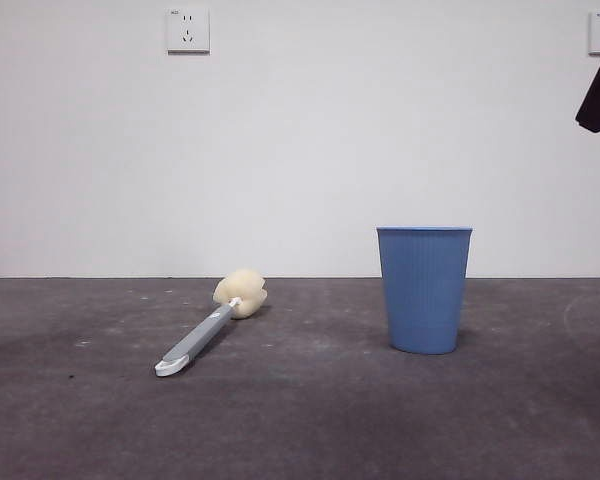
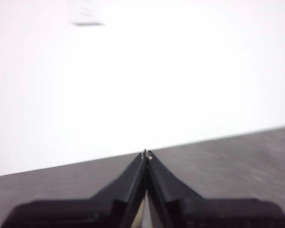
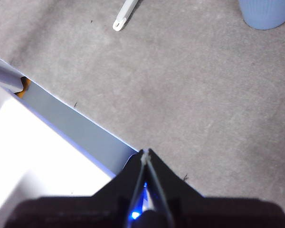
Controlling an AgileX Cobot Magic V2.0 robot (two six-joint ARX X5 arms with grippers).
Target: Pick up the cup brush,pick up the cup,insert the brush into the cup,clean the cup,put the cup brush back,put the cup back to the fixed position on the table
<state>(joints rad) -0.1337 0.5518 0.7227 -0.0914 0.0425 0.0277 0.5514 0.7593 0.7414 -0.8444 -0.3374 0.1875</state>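
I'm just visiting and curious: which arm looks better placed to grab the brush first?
Probably left. The right pincer, shut, looks down on the brush's looped end and the cup; the left pincer, also shut, sees a bit of the brush's head between its fingers.

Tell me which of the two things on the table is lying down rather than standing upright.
The cup brush: it lies flat on the table, its sponge head toward the wall. The blue cup stands upright, mouth up, apart from it.
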